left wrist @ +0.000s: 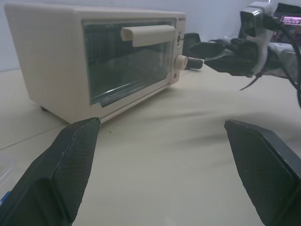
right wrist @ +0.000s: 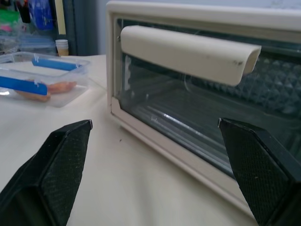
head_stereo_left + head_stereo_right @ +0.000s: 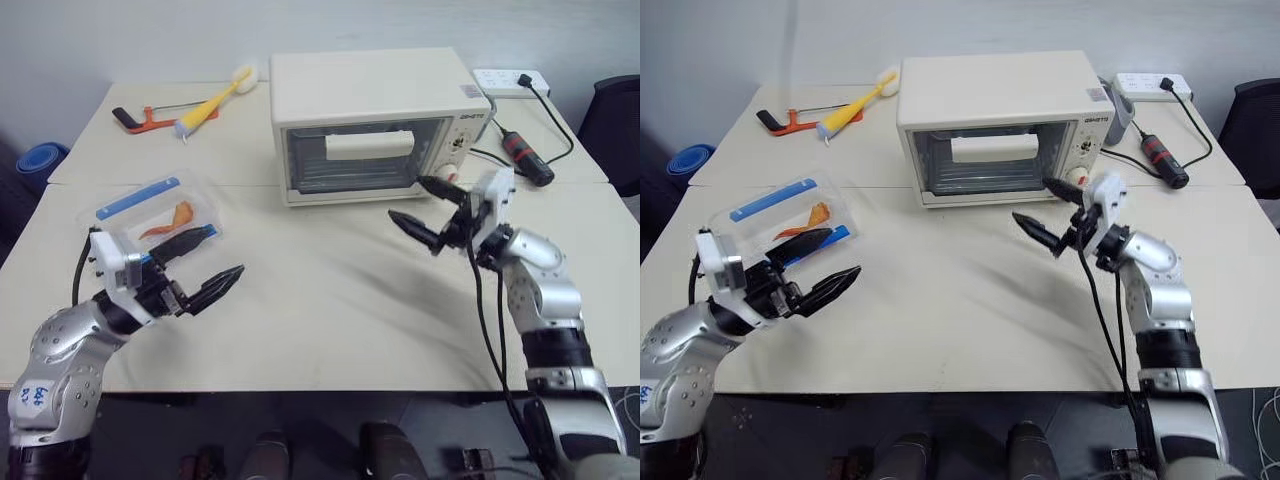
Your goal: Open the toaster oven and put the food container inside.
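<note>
The toaster oven [image 3: 375,120] stands at the back middle of the table with its glass door shut and its cream handle [image 2: 188,52] across the top of the door. The food container [image 3: 150,210] lies on the table's left side, clear with blue strips and an orange piece inside. My left gripper [image 3: 210,262] hovers open just in front of the container's near right corner, nothing between its fingers. My right gripper [image 3: 407,198] is open in front of the oven's lower right corner, near the knobs, pointing at the door and holding nothing.
An orange hacksaw [image 3: 150,118] and a yellow brush [image 3: 215,100] lie at the back left. A power strip [image 3: 510,80] and a red-and-black screwdriver [image 3: 522,155] sit right of the oven. A black chair [image 3: 615,120] stands beyond the table's right edge.
</note>
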You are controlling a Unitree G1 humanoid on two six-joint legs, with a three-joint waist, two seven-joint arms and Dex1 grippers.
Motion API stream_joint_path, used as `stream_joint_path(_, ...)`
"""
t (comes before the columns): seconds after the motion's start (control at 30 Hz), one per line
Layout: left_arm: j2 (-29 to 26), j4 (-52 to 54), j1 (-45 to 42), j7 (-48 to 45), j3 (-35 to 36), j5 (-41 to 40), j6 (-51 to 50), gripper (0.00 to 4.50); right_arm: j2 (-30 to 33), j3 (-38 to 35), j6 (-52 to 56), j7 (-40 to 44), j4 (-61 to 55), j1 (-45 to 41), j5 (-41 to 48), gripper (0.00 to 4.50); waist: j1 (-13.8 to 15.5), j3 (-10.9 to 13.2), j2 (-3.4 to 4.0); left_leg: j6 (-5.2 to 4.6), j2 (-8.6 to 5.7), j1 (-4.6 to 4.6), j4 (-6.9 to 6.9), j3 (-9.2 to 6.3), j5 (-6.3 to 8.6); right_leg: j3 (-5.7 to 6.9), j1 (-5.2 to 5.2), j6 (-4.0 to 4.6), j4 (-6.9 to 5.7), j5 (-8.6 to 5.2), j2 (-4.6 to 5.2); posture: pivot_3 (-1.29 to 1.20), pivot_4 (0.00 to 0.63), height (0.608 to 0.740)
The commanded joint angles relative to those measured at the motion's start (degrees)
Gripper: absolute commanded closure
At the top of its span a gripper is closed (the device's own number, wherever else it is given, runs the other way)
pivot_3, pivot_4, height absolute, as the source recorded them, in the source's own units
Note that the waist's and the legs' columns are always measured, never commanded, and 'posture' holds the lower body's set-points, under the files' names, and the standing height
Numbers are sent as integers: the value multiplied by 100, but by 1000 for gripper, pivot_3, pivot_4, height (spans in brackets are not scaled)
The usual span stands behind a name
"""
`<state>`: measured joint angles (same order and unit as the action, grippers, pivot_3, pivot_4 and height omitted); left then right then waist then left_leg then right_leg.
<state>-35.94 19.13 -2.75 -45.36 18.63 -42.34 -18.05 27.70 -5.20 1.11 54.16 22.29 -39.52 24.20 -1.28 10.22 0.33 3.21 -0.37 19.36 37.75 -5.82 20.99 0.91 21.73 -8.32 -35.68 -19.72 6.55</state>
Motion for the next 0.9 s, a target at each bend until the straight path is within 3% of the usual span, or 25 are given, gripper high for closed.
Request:
stream_joint_path(0.03,24,11,-281,-60,-104,-138,-140,0,-118,-129,-359,-132,764,-715,-189,28,-45,1,1,0,-2,7,2,0,0,1,5,-1,0,0,1,0,150,740)
stream_joint_path(0.3,418,-129,-359,322,-4,45,-50,0,-555,-62,-802,245,1114,-1351,-178,28,-184,0,1,4,4,29,12,4,-2,2,34,-4,-20,2,-1,0,150,740)
stream_joint_path(0.63,606,-222,-361,506,-7,275,74,0,-321,86,98,1083,-111,-499,73,28,-194,0,1,6,1,84,33,3,-3,0,89,-5,-37,3,0,0,150,740)
stream_joint_path(0.87,541,-1015,-1192,449,38,391,231,0,-26,310,-661,1550,-404,101,-374,28,-191,1,1,6,-1,84,34,6,-3,0,89,-6,-37,4,-1,0,150,740)
stream_joint_path(0.9,505,-1248,-1381,444,11,511,298,378,-25,318,-717,1555,-374,116,-396,0,-188,0,1,6,-2,84,34,6,-3,0,89,-7,-39,4,-1,0,150,740)
